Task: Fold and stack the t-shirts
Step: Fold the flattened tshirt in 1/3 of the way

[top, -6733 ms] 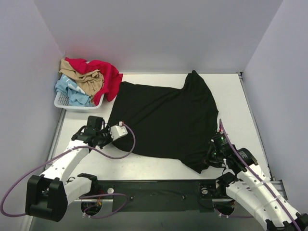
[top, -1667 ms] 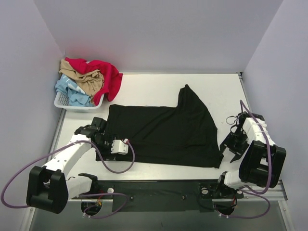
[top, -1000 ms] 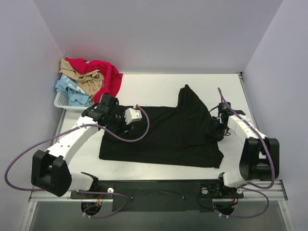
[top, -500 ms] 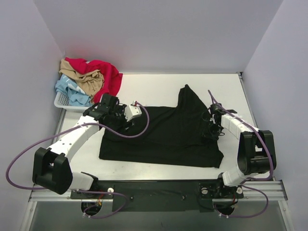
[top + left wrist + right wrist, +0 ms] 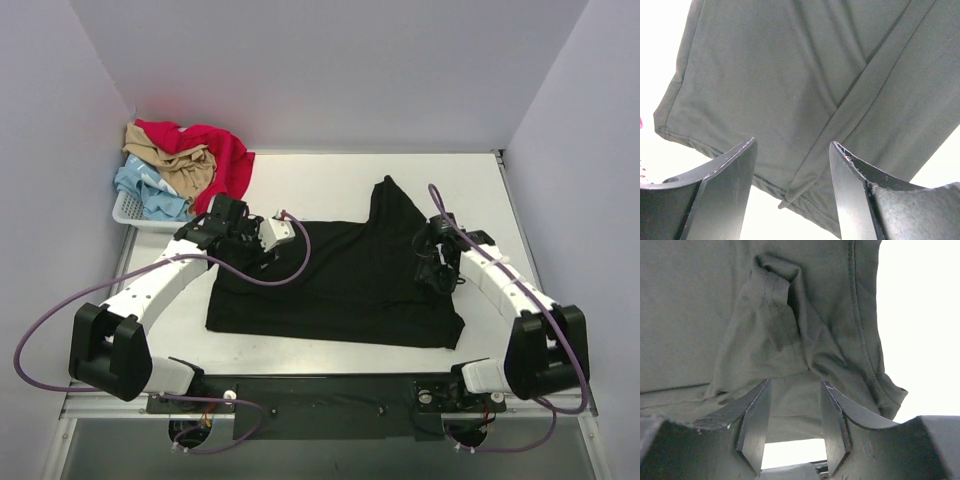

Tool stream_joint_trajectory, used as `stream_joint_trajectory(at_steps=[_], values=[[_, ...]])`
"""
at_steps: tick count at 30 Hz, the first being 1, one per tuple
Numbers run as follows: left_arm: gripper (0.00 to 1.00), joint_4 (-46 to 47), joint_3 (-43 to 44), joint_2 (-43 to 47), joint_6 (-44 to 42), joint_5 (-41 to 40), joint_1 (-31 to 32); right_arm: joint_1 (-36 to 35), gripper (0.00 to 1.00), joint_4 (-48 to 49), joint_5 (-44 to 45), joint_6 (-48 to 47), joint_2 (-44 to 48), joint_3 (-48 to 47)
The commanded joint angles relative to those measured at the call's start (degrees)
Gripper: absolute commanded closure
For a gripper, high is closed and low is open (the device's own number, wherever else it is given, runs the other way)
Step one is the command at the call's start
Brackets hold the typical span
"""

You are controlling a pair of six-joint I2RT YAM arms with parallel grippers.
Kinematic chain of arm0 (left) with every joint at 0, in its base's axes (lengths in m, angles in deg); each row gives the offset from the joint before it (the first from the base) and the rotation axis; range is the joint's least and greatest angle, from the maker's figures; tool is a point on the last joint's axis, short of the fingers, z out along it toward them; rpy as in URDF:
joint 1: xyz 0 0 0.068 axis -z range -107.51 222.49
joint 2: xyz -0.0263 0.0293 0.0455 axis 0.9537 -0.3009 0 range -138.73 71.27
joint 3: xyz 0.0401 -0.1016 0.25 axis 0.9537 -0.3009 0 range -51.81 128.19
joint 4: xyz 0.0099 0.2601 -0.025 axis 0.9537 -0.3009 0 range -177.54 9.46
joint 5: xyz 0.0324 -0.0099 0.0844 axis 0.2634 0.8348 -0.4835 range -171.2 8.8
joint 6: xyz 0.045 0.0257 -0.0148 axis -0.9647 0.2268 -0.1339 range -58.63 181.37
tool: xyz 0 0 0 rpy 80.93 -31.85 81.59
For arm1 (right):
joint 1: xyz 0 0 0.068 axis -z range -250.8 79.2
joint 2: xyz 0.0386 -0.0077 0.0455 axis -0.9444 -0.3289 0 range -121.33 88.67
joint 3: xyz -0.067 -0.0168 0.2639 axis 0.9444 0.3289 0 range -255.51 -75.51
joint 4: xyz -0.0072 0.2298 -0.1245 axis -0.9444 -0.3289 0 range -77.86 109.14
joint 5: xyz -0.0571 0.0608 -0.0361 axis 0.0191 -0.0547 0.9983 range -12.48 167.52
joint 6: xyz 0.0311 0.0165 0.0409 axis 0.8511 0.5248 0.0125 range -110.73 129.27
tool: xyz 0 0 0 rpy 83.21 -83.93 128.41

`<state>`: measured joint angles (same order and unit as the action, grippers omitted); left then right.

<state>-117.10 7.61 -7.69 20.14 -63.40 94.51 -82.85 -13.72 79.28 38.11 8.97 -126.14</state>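
The black t-shirt (image 5: pixel 340 280) lies on the white surface (image 5: pixel 320 180) in the middle of the top view, in a wide band with one narrow flap reaching toward the upper centre. Its outline matches the frame half a second back. Nearly seven seconds ago it was spread far larger, with its lower right corner lying near the front edge of the white surface.

The left tool (image 5: pixel 240 240) has hardly shifted in the last half second and hovers over the shirt's upper left corner. In the left wrist view its fingers (image 5: pixel 725 190) stand apart, released, with only flat cloth and a hem beyond them. The right tool (image 5: pixel 432 265) has crept slightly left over the shirt's right edge while that arm's elbow swung toward the lower right. It is spread too, and a puckered sleeve fold shows past it.

There are four t-shirts. One is black, and the red t-shirt (image 5: pixel 225 160), tan t-shirt (image 5: pixel 185 165) and pale blue t-shirt (image 5: pixel 145 190) are heaped in the one white basket (image 5: pixel 130 210) at the upper left. There are two arms and two tools.
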Motion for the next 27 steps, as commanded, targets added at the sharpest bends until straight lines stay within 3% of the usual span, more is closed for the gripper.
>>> stream_joint_trajectory(at_steps=[1, 12, 19, 23, 27], values=[[0.31, 2.3, -0.5, -0.1, -0.8, 0.4, -0.1, 0.1, 0.62, 6.0, -3.2, 9.4, 6.6, 6.2], [0.31, 2.5, -0.6, -0.1, -1.3, 1.8, -0.1, 0.0, 0.55, 14.6, -5.4, 17.3, 6.5, 12.9], [0.31, 2.6, -0.8, -0.3, -1.7, 1.5, -0.1, 0.1, 0.61, 16.7, -4.6, 19.1, 5.2, 14.9], [0.31, 2.7, -0.9, -0.3, -2.0, 1.7, -0.2, 0.4, 0.70, 17.0, 0.1, 18.9, 6.0, 15.4], [0.31, 2.5, -0.9, -0.3, -2.4, 1.4, -0.2, 1.8, 0.68, 17.3, -1.2, 18.1, 4.4, 15.8]])
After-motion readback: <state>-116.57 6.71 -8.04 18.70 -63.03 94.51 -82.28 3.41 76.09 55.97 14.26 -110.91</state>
